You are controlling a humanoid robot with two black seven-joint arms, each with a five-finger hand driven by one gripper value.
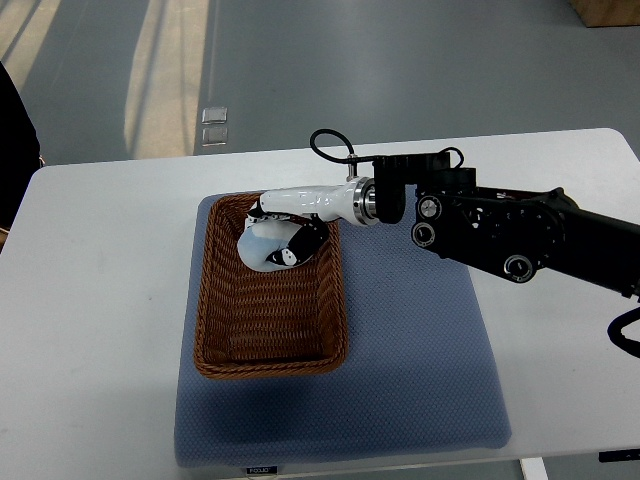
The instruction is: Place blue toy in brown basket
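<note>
A brown wicker basket point(226, 320) lies on a blue mat in the middle of the table. My right arm comes in from the right edge, and its white hand point(283, 226) hangs over the far end of the basket. The fingers are curled around a pale blue toy point(266, 249). The toy is inside the basket's rim at the far end; I cannot tell whether it touches the bottom. Part of the toy is hidden by the fingers. The left arm does not show.
The blue mat point(420, 370) covers the middle of the white table point(100, 300). A dark part of a person point(12, 130) shows at the left edge. A cardboard box point(608, 10) stands on the floor at the top right.
</note>
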